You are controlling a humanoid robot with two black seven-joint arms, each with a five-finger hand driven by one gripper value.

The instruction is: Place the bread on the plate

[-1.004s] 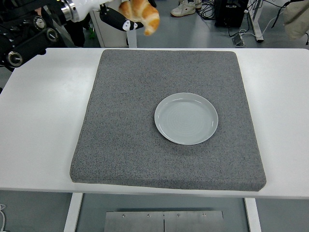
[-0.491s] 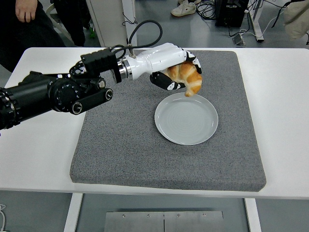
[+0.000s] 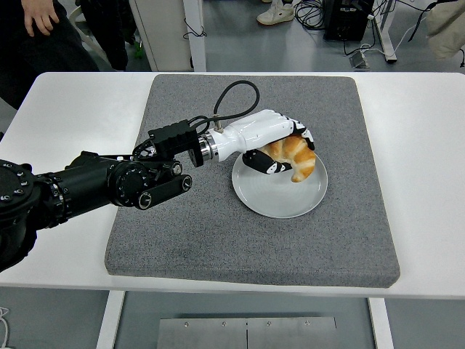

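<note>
So the bread (image 3: 296, 158), which looks like a croissant, is held in the left hand (image 3: 280, 145), with the white fingers (image 3: 263, 164) curled around it from above and the side, right over the far part of the plate (image 3: 280, 196). Whether the bread is already touching the plate can't really be told from this angle, but it's low and inside the rim, so the job looks nearly finished, with the letting go still left. The plate is sat on a grey mat (image 3: 189, 240) that covers most of the white tabletop (image 3: 58, 160). The right hand isn't seen anywhere. A person (image 3: 36, 29) can be spotted at the top left, well apart from the action. As for handling: the bread is probably very light, soft and flaky, so it'd get crushed or shed crumbs if squeezed hard, and a gentle wrap around the thick middle seems the best place for it to be taken. It's not slippery, but the curved shape means it could roll a bit once it's released, so a low, easy release is probably wanted.
</note>
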